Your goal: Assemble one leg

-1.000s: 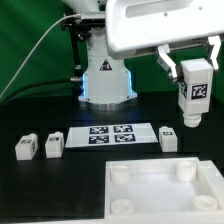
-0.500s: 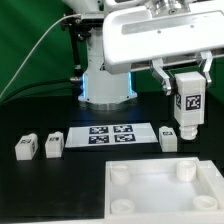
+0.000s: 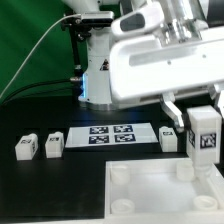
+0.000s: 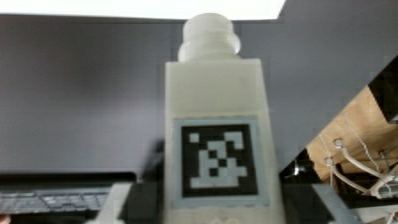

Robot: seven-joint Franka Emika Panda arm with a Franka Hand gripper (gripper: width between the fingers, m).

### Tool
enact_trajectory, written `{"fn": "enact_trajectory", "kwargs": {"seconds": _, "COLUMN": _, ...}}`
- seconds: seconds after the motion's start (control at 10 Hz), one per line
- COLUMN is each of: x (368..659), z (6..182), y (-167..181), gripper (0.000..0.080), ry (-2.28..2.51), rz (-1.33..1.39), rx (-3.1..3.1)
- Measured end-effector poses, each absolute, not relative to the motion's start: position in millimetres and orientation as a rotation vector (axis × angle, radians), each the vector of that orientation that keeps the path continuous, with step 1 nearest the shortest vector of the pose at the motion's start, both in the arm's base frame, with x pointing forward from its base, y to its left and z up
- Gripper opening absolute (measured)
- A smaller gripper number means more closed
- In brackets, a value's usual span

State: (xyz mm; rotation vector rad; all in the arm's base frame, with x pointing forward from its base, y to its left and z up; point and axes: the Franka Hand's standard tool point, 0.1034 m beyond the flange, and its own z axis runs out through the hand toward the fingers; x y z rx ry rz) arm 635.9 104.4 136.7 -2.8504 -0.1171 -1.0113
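Progress: leg (image 3: pixel 203 140) held in the air, over the near right socket of the white plate (image 3: pixel 150 198), not yet inserted; I judge that lowering and fixing remain | Fingers: gripper (image 3: pixel 198 108) clamped on the leg | Sockets: all visible ones empty | Spare legs (image 3: pixel 54 145): three, lying beside the marker board (image 3: pixel 108 134)

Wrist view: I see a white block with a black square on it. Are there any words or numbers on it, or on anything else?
No words, letters or numbers can be read anywhere in either view.
the leg: a black-and-white square tag, a pattern and not writing.
marker board: four black tags, patterns only.
loose legs on the table: small dark tags, too small to make out.
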Motion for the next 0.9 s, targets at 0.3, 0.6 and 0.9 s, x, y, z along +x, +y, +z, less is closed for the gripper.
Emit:
{"fn": "enact_trajectory", "kwargs": {"seconds": 0.3, "x": 630.1, "z": 104.9, "y": 113.7, "gripper": 0.0294, "ry": -0.125, "rz": -0.951, "rx": -2.861}}
{"fn": "enact_trajectory", "kwargs": {"seconds": 0.6, "x": 627.0, "z": 96.1, "y": 111.6, "gripper": 0.0294, "ry": -0.121, "rz": -0.931, "rx": -2.870}}
{"fn": "enact_trajectory", "kwargs": {"seconds": 0.9, "x": 619.9, "z": 88.0, "y": 112.7, "gripper": 0.0294, "ry": -0.126, "rz": -0.907, "rx": -2.877}}
